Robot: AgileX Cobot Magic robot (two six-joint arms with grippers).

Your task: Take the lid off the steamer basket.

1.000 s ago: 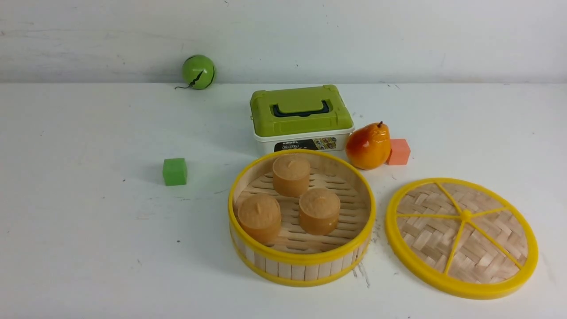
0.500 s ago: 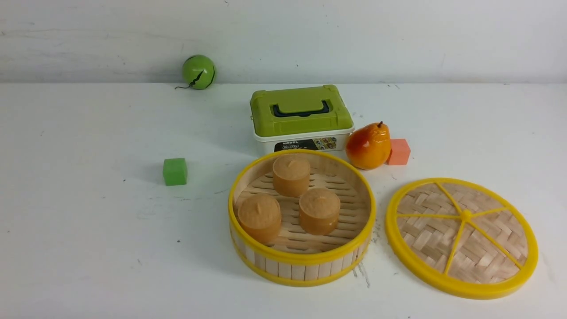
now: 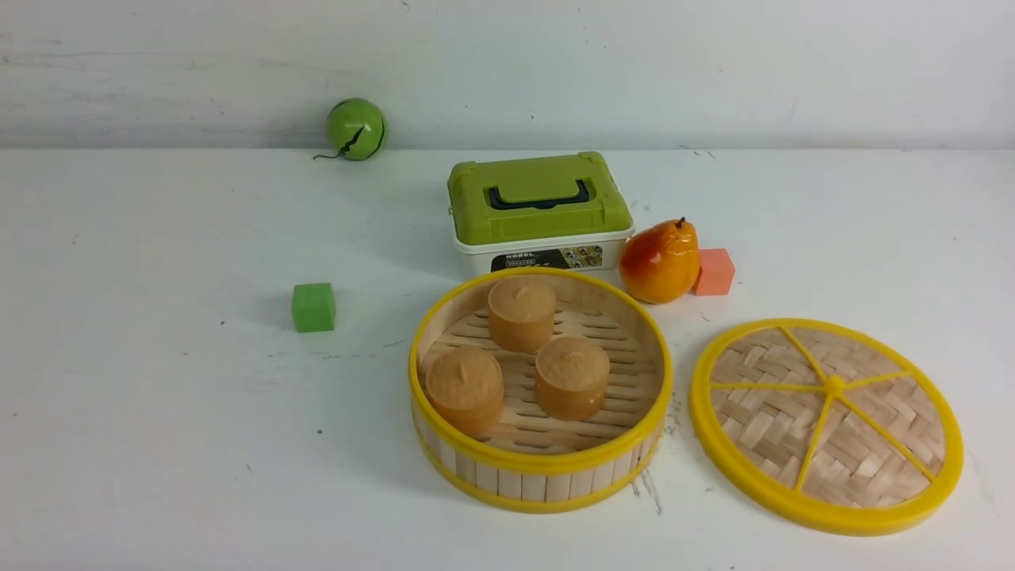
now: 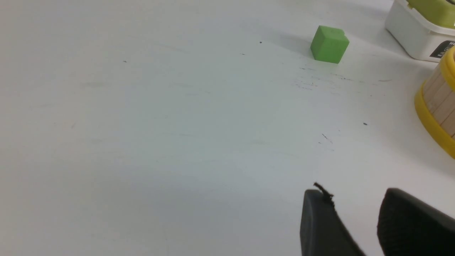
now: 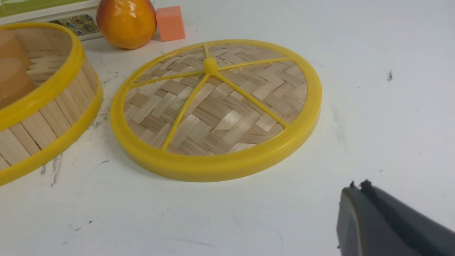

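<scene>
Starting at the left, the left gripper hangs low over bare table with a gap between its two dark fingers, so it stands open and empty. A green cube sits well ahead of it, and the steamer basket lies off to its right side, apart from it.

That basket is uncovered: three brown buns sit on its slatted floor. Behind it stand a green-topped box, a pear and an orange cube; a green ball rests far back by the wall.

The lid lies flat on the table just beside the basket, on its right, not touching it. The right gripper is nearer the robot than the lid and clear of its rim, its fingers pressed together, holding nothing.

By my reckoning the job is done: lid off, set down, released. Nothing looks left but for the arms to rest.

Neither arm shows in the front view. Each wrist view catches only the fingertips at the frame's edge, and the basket is cut off in both.
</scene>
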